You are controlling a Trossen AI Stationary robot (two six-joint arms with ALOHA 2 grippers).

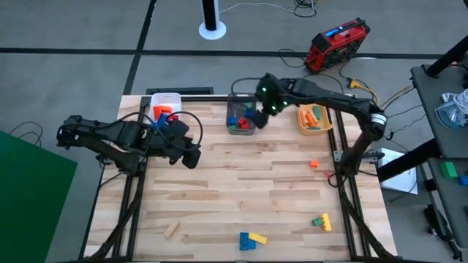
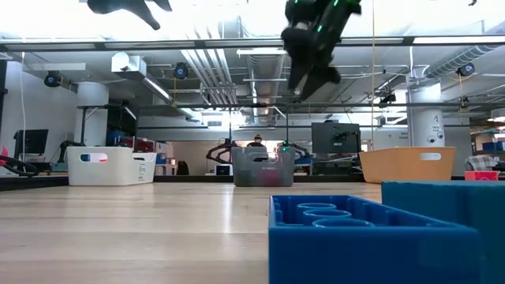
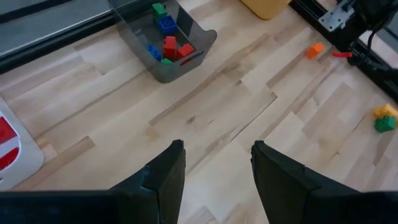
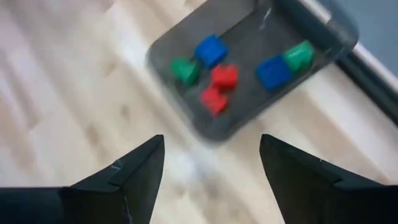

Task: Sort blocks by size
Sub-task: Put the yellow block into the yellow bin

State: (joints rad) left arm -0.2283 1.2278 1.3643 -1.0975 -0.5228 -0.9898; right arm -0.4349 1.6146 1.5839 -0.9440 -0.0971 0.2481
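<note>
Right end effector [image 4: 211, 155], fingers apart and empty, is held above the grey plastic bin [image 1: 240, 117]; loose orange block [image 1: 314, 164] is best approached vertically.

Floor [image 1: 88, 29]: grey, smooth, crossed by dark seam lines around the table.
Table [image 1: 241, 190]: pale wooden planks in a butcher-block pattern, carried on a dark metal frame.
Green panel [image 1: 29, 197]: lay flat on the floor beside the table's left edge.
White post base [image 1: 212, 29]: round, stood on the floor beyond the table's far edge.
Red and black case [image 1: 338, 44]: sat on the floor at the far right, with cables trailing near it.
Ceiling [image 2: 229, 67]: open, with exposed white ducts and pipes, seen in the low view.
Lighting: bright overhead fixtures lit the hall evenly.
Background: desks, monitors [image 2: 331, 140] and a seated person [image 2: 256, 144] occupied the far room.
</note>
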